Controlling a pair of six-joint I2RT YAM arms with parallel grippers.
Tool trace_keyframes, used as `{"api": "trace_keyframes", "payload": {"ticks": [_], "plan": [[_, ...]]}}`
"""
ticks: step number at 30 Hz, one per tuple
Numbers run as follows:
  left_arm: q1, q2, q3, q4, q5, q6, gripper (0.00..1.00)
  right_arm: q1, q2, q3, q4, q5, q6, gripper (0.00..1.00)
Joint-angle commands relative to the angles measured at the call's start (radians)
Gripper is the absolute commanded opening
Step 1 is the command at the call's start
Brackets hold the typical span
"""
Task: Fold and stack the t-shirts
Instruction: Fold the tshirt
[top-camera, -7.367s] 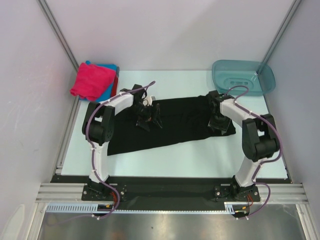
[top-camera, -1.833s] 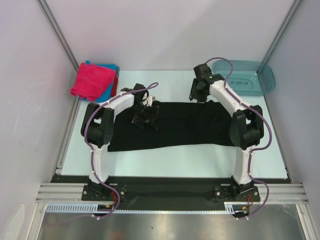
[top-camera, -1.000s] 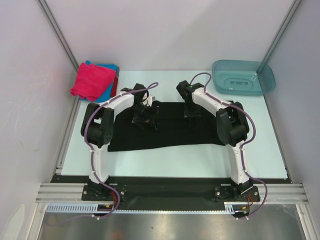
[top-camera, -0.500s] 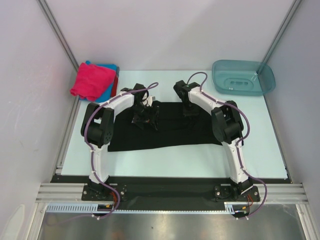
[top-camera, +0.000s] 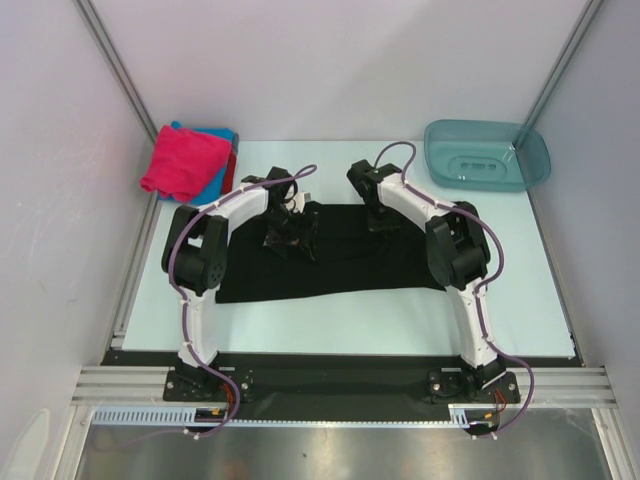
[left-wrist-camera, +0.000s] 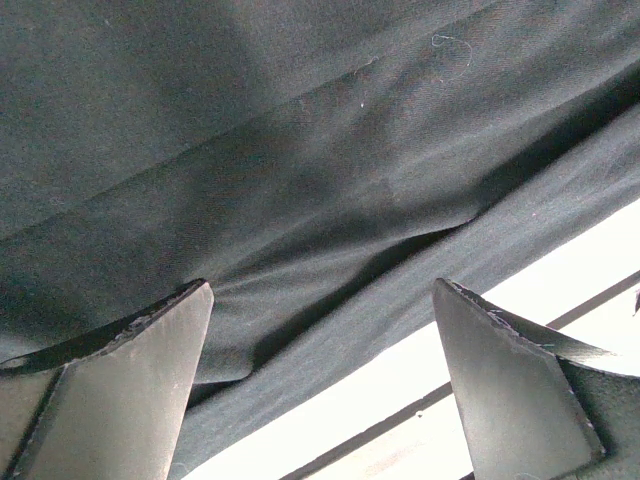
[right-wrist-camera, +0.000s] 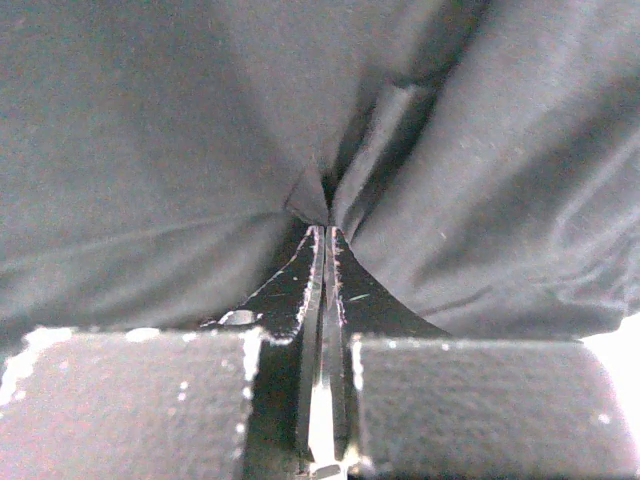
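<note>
One matte black t-shirt (top-camera: 340, 270): left gripper (left-wrist-camera: 322, 290) gapes wide; right gripper (right-wrist-camera: 325, 230) seemingly pinches a pleat.

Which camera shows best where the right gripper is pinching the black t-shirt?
The right wrist view: the right gripper is shut, the black t-shirt puckering into its fingertips. The top external view shows that gripper small, from above, near the shirt's far edge. The left wrist view shows cloth and the open left gripper, not the right one.
</note>
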Motion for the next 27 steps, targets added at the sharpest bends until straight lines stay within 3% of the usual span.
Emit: {"api": "trace_keyframes", "payload": {"ticks": [1,11,19,22,25,27], "plan": [[0.011,0.003,0.025,-0.013,-0.020,0.031,1.00,0.013,-0.123,-0.007,-0.017,0.053,0.009,0.00],[0.012,0.008,0.028,-0.013,-0.022,0.031,1.00,0.049,-0.267,-0.055,0.043,0.126,0.006,0.00],[0.012,0.012,0.027,-0.013,-0.019,0.031,1.00,0.050,-0.187,-0.021,0.008,0.088,0.006,0.01],[0.012,0.011,0.028,-0.015,-0.017,0.033,1.00,0.046,-0.144,-0.011,0.002,0.070,0.013,0.18],[0.012,0.011,0.025,-0.016,-0.016,0.033,1.00,0.042,-0.140,-0.018,0.031,0.051,0.007,0.27],[0.012,0.012,0.025,-0.016,-0.016,0.033,1.00,0.041,-0.124,-0.008,0.025,0.039,0.013,0.27]]}}
